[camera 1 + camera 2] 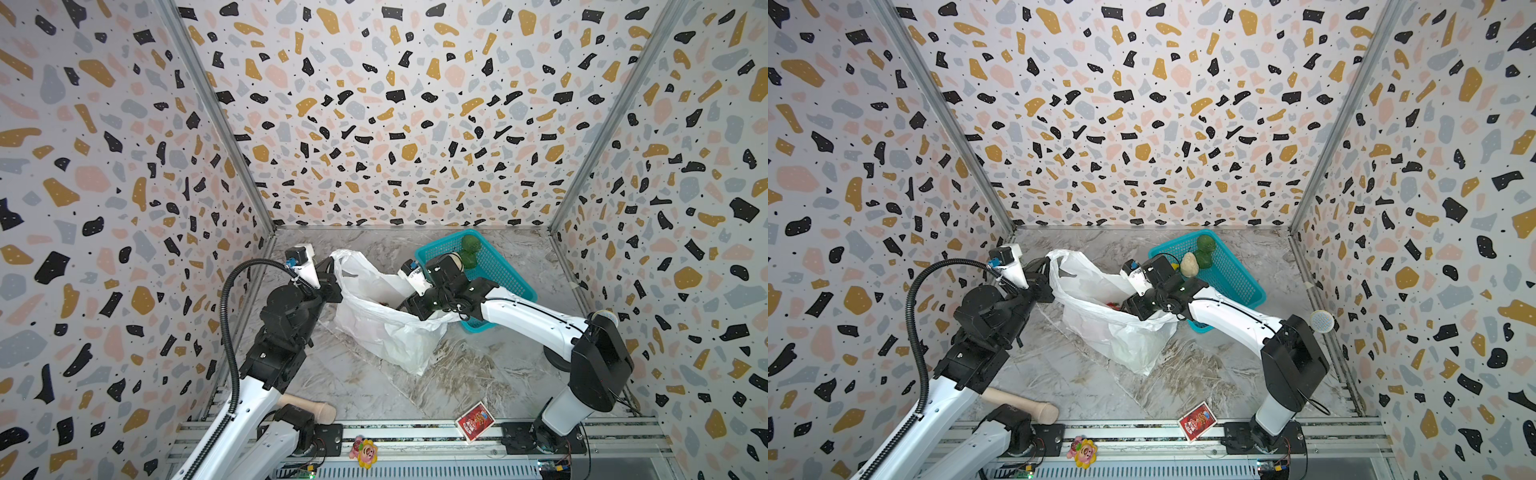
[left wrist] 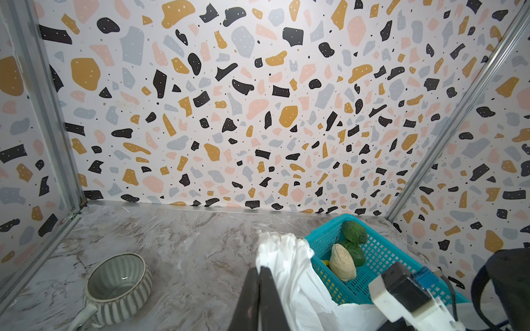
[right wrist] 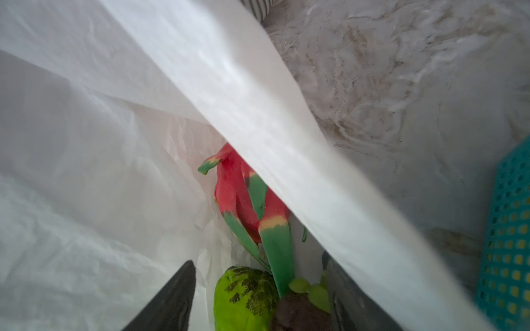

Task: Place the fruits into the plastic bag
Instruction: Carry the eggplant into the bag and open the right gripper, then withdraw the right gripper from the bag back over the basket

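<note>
Thin, crinkly white film fills the scene. The plastic bag slumps on the marble-look tabletop with its mouth pulled up. The left gripper is pinched tight on a bunched loop handle, its black fingers pressed together around the film.

The right gripper is down inside the bag's mouth, fingers spread wide and clamping nothing. Between them lie a glossy lime-green fruit with dark mottling and a dark brown fruit with green leaves. Just past the fingertips is the smooth red dragon fruit with its green-tipped scales. A taut band of bag rim crosses close over one finger, so it's tight there!

Outside the bag, off that gripper's side, the teal mesh basket holds knobbly dark green fruits and a ridged cream piece. On the left gripper's other side a ribbed grey mug sits on open tabletop. Terrazzo-print walls close three sides.
</note>
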`<state>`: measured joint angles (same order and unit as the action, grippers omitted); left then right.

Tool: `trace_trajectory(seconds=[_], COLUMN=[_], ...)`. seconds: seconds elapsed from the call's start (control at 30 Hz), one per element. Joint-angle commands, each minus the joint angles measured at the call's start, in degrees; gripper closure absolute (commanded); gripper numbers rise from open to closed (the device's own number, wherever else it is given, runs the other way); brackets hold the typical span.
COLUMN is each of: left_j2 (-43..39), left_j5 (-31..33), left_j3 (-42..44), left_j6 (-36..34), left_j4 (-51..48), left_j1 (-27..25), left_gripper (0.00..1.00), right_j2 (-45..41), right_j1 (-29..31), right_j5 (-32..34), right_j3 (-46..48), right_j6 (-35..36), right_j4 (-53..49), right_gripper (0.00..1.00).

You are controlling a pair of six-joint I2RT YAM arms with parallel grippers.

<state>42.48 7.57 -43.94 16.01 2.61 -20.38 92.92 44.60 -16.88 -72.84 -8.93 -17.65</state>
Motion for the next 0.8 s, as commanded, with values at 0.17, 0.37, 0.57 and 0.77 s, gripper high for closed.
trace_trajectory(seconds=[0.17,0.37,0.57,0.77], left_j2=[-2.16,-2.82,-3.02,-2.62], left_j5=[0.95,0.92,0.87,0.60], left_j3=[-0.21,1.20,1.32,1.23], left_j6=[-0.82,-0.35,-0.29,-0.19], left_j4=[0.55,0.62,0.57,1.14], left_j1=[-0.26,-0.36,-0.36,-0.36], left_gripper=[1.00,1.00,1.00,1.00], right_j2=[-15.66,-22.33,-18.08,-0.14], right_j1=[-7.43,-16.59,-25.76,-27.81], right_j5=[2.28,-0.25,7.51,10.86], right_j3=[1.03,3.85,4.07,-5.12], right_j6=[-4.86,-10.69,-18.19,-18.67], right_j4=[8.68,20.74,20.88,8.57], right_gripper=[0.26,0.21,0.18,0.18])
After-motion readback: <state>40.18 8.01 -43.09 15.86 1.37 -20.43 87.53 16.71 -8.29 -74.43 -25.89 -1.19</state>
